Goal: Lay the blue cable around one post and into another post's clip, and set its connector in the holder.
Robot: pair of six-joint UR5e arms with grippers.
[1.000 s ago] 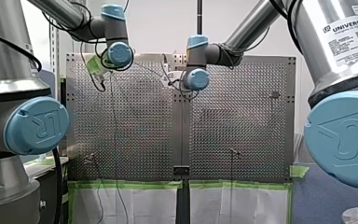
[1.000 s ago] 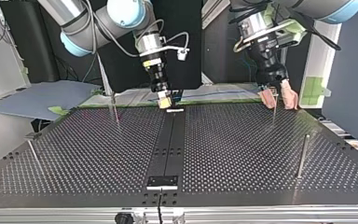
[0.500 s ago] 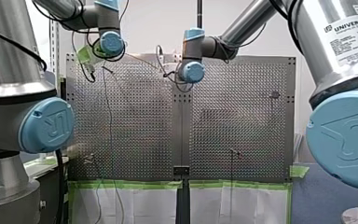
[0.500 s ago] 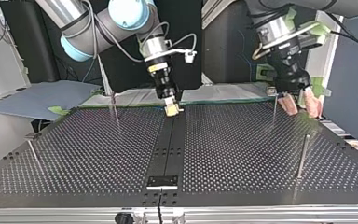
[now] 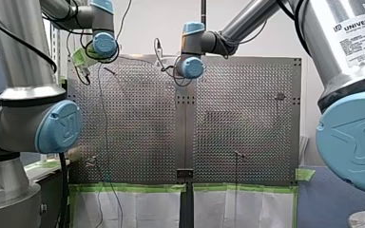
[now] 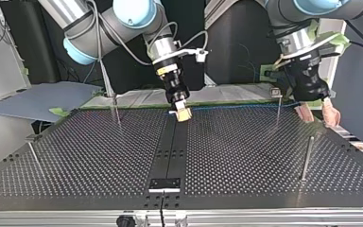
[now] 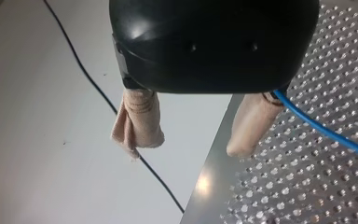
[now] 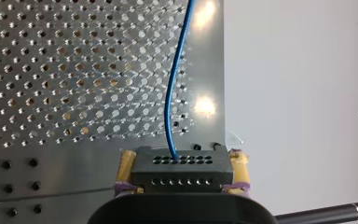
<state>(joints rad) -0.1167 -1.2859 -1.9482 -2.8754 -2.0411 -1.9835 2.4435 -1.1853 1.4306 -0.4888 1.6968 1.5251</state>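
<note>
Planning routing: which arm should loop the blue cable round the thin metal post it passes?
Left, likely. My left gripper sits beside that thin metal post, the blue cable running to it; my right gripper clamps the black connector block.

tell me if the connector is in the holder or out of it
Out. My right gripper holds the connector between its yellow pads at the table's far edge in the top view, apart from the black holder.

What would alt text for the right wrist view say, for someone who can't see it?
A black connector sits clamped between yellow-padded jaws, and a thin blue cable runs from it across a shiny metal table full of small holes.
</note>
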